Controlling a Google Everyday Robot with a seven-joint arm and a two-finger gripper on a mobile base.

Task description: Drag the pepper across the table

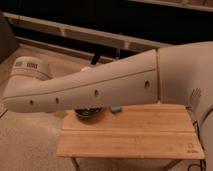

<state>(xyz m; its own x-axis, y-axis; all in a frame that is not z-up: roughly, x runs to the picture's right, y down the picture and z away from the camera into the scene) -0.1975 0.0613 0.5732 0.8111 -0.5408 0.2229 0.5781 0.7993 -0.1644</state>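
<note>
Zero sight of the pepper on my feed, so I can't tell where it sits. Table (130,135) is light wood planks and I see its front part. Arm (100,87) lies across the frame over the table's far edge and hides that strip. Dark bowl (89,112) pokes out under the arm at far left, with the blue-grey block (116,108) near it on the right, not touching. Gripper is hidden behind the arm, so I can't tell its state.
</note>
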